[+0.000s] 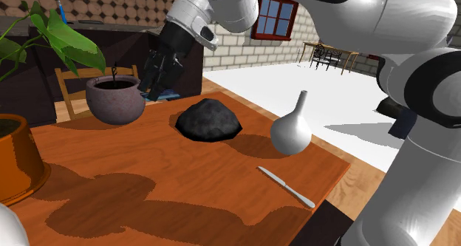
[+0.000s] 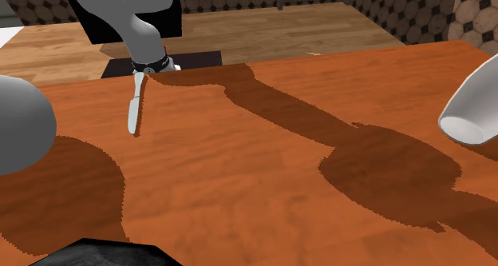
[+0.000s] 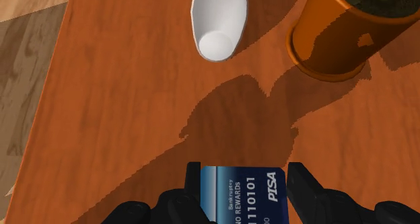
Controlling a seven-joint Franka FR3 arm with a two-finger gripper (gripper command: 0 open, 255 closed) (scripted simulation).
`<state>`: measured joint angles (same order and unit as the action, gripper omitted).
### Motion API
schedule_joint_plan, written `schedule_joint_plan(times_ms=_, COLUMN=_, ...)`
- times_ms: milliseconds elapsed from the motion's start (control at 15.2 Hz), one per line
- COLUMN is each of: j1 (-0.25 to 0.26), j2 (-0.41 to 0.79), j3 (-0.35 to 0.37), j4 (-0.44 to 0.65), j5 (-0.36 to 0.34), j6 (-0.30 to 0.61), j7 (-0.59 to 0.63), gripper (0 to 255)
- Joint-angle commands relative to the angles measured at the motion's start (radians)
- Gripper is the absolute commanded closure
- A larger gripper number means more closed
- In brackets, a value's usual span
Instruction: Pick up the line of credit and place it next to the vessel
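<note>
Pickup looks done: all-black gripper [image 3: 246, 175] clenched on blue bank card [image 3: 246, 197] above wooden table [image 3: 121, 108]; delivery pending, white flask-shaped vessel [image 1: 290, 131] at its four o'clock, shoulder view.

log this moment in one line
tool: shut on card | card: held above table | vase: upright, card not yet beside it

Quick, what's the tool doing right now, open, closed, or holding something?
Tool: closed, holding the blue card.
</note>
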<state>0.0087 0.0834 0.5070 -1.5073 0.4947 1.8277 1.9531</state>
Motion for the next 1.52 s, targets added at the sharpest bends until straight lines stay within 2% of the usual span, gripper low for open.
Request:
schedule_joint_plan(times_ms=0, j1=0.002, j2=0.012, j3=0.001, j4=0.039, j5=-0.01, j6=-0.025, j7=0.016, gripper=255)
schedule_joint_plan(times_ms=330, j1=0.008, j2=0.039, j3=0.003, j4=0.134, j5=-0.032, j6=-0.085, j7=0.056, gripper=255)
schedule_joint_plan(times_ms=594, j1=-0.068, j2=-0.081, j3=-0.047, j4=0.013, j5=0.054, j6=-0.131, j7=-0.055, gripper=255)
schedule_joint_plan(times_ms=858, j1=-0.124, j2=-0.177, j3=-0.11, j4=-0.078, j5=0.109, j6=-0.192, j7=-0.156, gripper=255)
schedule_joint_plan(times_ms=1452, j1=-0.218, j2=-0.312, j3=-0.269, j4=-0.197, j5=0.145, j6=-0.345, j7=-0.361, gripper=255)
